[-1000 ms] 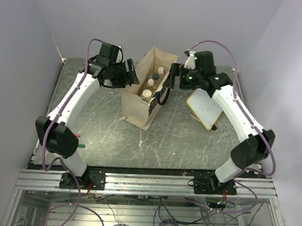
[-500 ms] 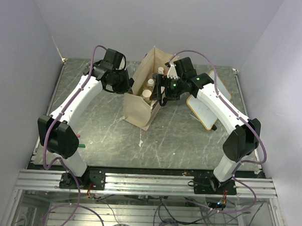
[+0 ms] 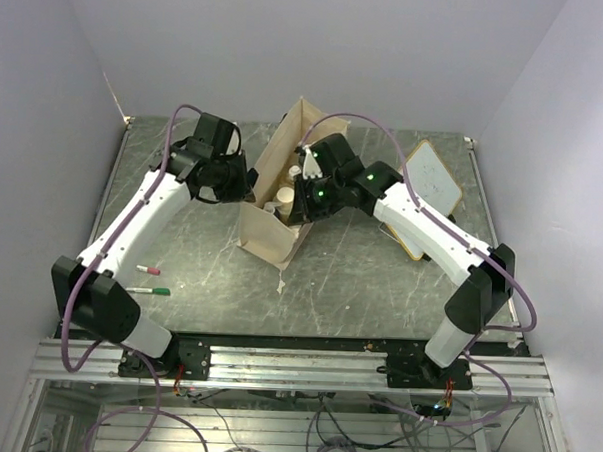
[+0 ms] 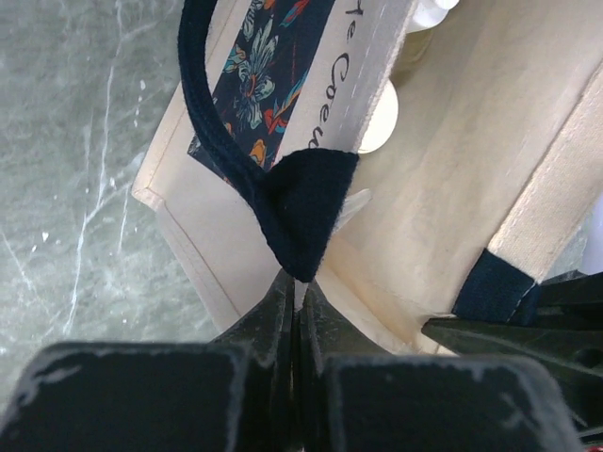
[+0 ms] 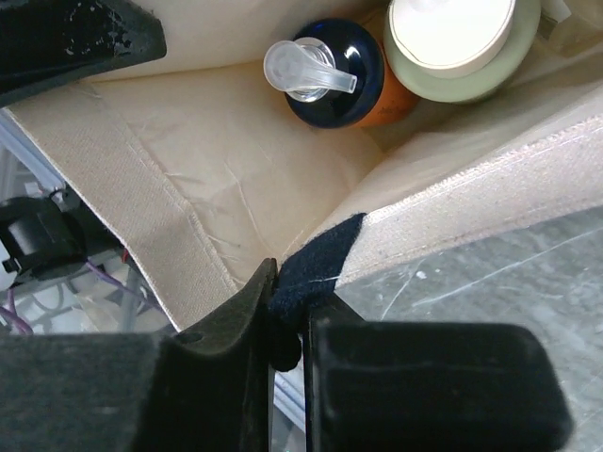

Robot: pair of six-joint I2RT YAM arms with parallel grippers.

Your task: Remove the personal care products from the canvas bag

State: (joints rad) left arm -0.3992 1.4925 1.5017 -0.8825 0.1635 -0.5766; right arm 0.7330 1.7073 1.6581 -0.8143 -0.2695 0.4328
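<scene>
The beige canvas bag point(image 3: 269, 237) stands mid-table with its mouth open. Inside it are an orange bottle with a dark cap and clear pump point(image 5: 332, 77) and a pale wide-lidded jar point(image 5: 460, 40); from above, white caps point(image 3: 284, 196) show in the opening. My left gripper point(image 3: 243, 183) is at the bag's left rim, shut on the canvas bag point(image 4: 443, 188) just below a navy strap end point(image 4: 303, 209). My right gripper point(image 3: 297, 200) is at the right rim, shut on the bag point(image 5: 236, 169) at the navy strap patch point(image 5: 316, 259).
A wood-framed whiteboard point(image 3: 429, 188) lies to the right of the bag, under the right arm. A red marker pen point(image 3: 147, 269) and a green marker pen point(image 3: 155, 291) lie at the near left by the left arm's base. Walls close in the table on three sides.
Both arms moved in to the bag and their jaws closed on its opposite rims. The bag has shifted slightly toward the near left, and the pens now show.
</scene>
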